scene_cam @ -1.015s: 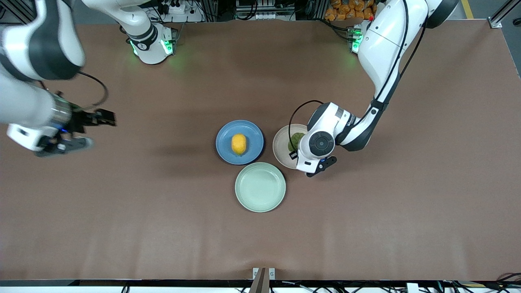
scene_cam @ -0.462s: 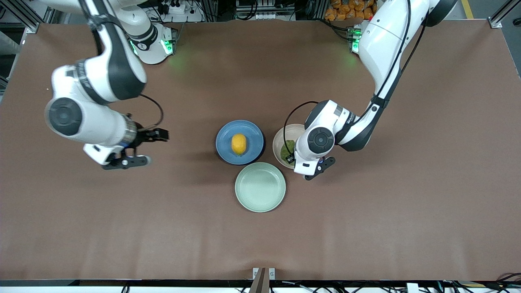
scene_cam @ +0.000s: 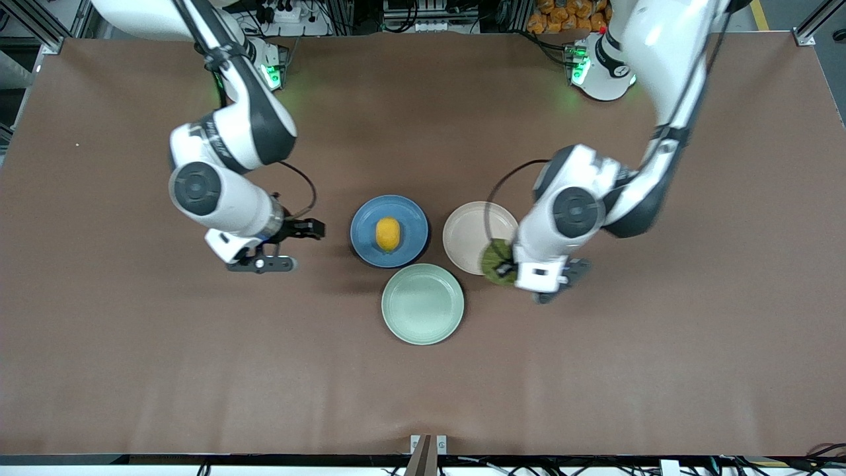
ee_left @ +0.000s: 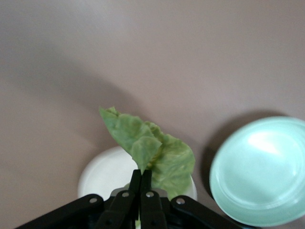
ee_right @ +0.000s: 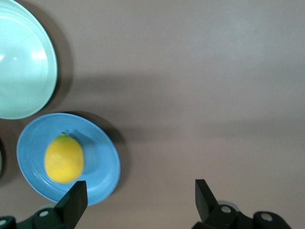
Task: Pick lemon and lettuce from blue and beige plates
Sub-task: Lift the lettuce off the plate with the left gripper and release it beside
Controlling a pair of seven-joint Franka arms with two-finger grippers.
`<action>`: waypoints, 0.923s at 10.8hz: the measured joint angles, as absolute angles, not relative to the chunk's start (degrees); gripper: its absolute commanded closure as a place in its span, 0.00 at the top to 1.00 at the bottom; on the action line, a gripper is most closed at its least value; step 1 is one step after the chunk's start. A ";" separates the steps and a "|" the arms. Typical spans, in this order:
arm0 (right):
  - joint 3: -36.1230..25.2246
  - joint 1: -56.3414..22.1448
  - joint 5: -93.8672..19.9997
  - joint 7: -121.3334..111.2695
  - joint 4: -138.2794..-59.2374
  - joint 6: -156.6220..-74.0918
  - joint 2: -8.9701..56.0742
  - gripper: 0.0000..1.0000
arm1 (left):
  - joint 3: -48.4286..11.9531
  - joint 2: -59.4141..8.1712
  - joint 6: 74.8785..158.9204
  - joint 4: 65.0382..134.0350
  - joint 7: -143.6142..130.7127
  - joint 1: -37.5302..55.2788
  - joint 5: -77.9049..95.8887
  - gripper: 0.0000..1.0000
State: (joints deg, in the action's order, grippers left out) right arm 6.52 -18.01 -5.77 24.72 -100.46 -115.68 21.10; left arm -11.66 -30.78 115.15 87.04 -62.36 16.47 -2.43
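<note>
While the left pincer (ee_left: 141,191) hangs right of centre in the front view, its fingers are pressed together on the lettuce (scene_cam: 494,261), a green leaf lifted over the lower right rim of the beige plate (scene_cam: 470,231); in the left wrist view the lettuce (ee_left: 152,152) rises from the closed fingertips above the beige plate (ee_left: 102,174). Left of centre, the right pincer (scene_cam: 291,246) hovers over the bare counter (scene_cam: 423,396) beside the blue plate (scene_cam: 406,225), fingers spread wide apart and gripping nothing. At centre frame the lemon (scene_cam: 388,234) lies on the blue plate. Just below both plates sits a pale green plate (scene_cam: 423,303).
</note>
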 measured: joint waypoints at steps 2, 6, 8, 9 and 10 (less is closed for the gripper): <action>8.12 -20.44 -5.77 31.59 -100.59 -120.26 23.62 1.00 | -11.48 -28.80 111.68 87.15 -52.95 11.35 -3.52 0.00; 8.51 -25.32 -5.60 39.01 -100.92 -127.15 28.33 1.00 | -11.42 -30.03 106.82 89.41 -39.38 5.37 -4.42 0.00; 8.55 -27.67 -5.20 42.04 -101.03 -130.10 30.71 1.00 | -11.69 -31.98 106.31 89.98 -39.38 5.55 -6.77 0.00; 8.54 -28.49 -4.90 42.73 -101.04 -131.01 31.50 1.00 | -11.69 -32.26 105.58 89.98 -39.38 5.50 -7.03 0.49; 8.55 -29.12 -4.49 43.11 -101.04 -132.02 32.18 1.00 | -11.67 -32.25 105.26 89.91 -39.16 5.32 -7.14 0.99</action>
State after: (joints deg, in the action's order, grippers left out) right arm 8.55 -29.12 -4.49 43.11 -101.04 -132.02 32.18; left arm -11.67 -32.25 105.26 89.91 -39.16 5.32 -7.14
